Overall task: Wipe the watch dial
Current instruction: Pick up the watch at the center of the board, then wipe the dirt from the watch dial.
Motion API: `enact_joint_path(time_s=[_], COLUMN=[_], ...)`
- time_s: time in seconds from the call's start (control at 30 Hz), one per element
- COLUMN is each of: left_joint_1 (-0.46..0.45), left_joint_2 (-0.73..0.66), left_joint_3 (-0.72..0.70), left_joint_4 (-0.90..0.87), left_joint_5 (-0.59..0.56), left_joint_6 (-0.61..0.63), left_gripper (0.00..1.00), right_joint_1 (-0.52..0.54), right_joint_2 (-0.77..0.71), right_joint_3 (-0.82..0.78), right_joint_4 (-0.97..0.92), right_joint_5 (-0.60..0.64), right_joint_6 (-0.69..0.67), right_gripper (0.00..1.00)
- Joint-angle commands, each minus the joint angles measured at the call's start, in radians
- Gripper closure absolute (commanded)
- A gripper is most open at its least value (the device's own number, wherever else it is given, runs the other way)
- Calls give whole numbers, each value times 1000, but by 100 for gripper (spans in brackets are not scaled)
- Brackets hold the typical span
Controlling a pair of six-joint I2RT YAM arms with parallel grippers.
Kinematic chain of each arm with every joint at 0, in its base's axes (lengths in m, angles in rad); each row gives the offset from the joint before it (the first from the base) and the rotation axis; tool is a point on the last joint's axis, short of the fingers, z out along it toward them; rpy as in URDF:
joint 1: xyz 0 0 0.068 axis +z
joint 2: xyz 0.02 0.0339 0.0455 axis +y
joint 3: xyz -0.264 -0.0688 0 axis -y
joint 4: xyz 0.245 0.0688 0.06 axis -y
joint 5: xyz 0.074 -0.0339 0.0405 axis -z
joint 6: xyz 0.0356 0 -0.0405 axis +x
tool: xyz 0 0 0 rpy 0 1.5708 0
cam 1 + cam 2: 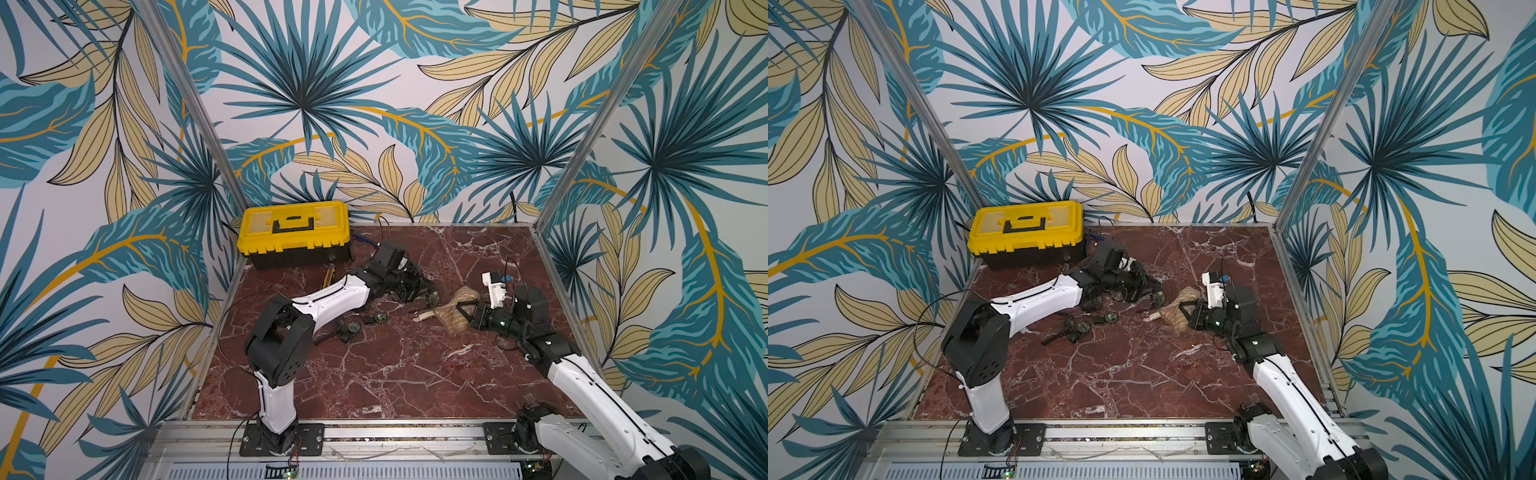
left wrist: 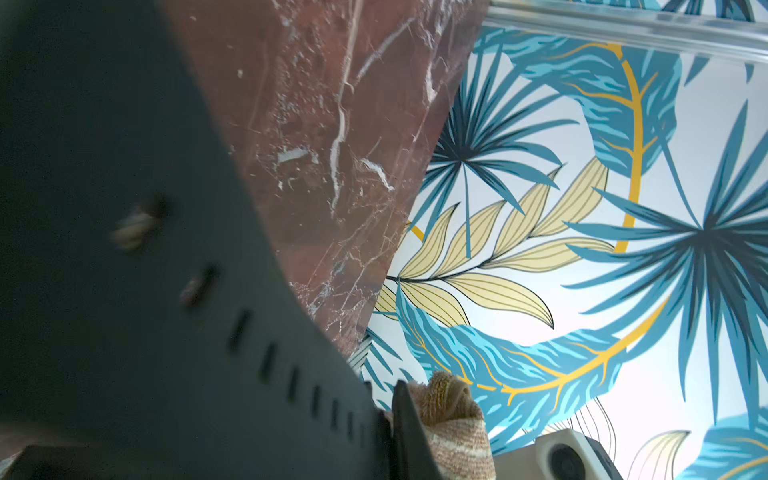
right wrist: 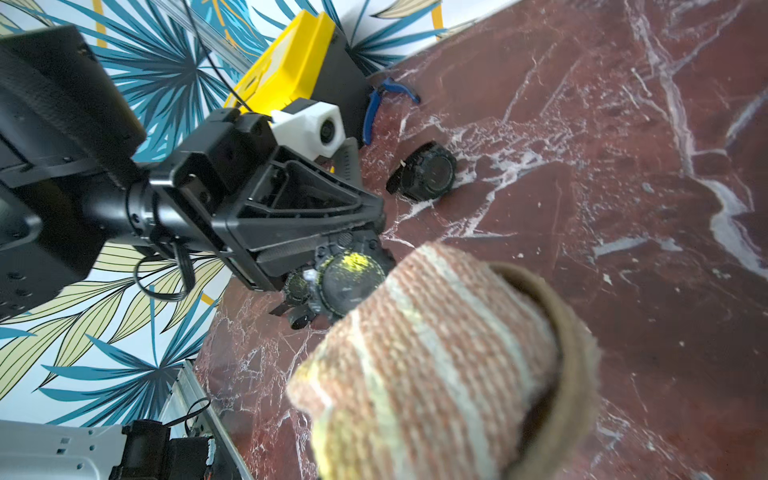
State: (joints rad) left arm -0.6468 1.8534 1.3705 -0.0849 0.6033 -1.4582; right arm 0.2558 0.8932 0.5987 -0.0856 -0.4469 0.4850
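The red marble tabletop point(image 1: 395, 374) lies beneath both grippers. A yellow-lidded toolbox point(image 1: 293, 230) stands well behind the left gripper point(image 1: 427, 291), in the far corner on that arm's side. The right gripper point(image 1: 462, 311) is closed on a striped tan-and-red cloth point(image 3: 436, 365). The cloth is bunched into a wad that sticks out ahead of the fingertips. The left gripper is clamped on a black watch point(image 3: 351, 276), held well above the marble in front of the right gripper. Its dial point(image 3: 353, 270) is turned toward the cloth and partly smeared with yellow powder. The end of the wad sits just beside the dial; whether the two touch cannot be told. The watch's perforated black strap point(image 2: 166, 291) runs close past the left wrist camera and fills much of that view. A spare watch point(image 3: 428, 172) lies on the marble beside the left gripper on its toolbox side, apart from it. More loose watches point(image 1: 353, 328) lie beside the left forearm, on the side away from the toolbox. Blue-handled pliers point(image 3: 374, 108) rest next to the toolbox, farther behind the left gripper.
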Motion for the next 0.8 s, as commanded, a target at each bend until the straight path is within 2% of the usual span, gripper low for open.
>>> enact_joint_path(time_s=[0.0, 0.3, 0.77], left_joint_1=[4, -6, -38], left_joint_2=[-43, -59, -44], left_joint_3=[45, 86, 137], left_joint_4=[70, 81, 125], left_joint_5=[63, 101, 100], left_joint_6=[60, 101, 66], left_gripper=[100, 100, 100], right_joint_1=[35, 121, 187], right_joint_2=[-38, -33, 139], right_joint_3=[7, 42, 105], right_joint_4=[70, 130, 222], right_joint_5=[86, 278, 360], right_joint_6=[-6, -20, -22], right_gripper=[90, 93, 93])
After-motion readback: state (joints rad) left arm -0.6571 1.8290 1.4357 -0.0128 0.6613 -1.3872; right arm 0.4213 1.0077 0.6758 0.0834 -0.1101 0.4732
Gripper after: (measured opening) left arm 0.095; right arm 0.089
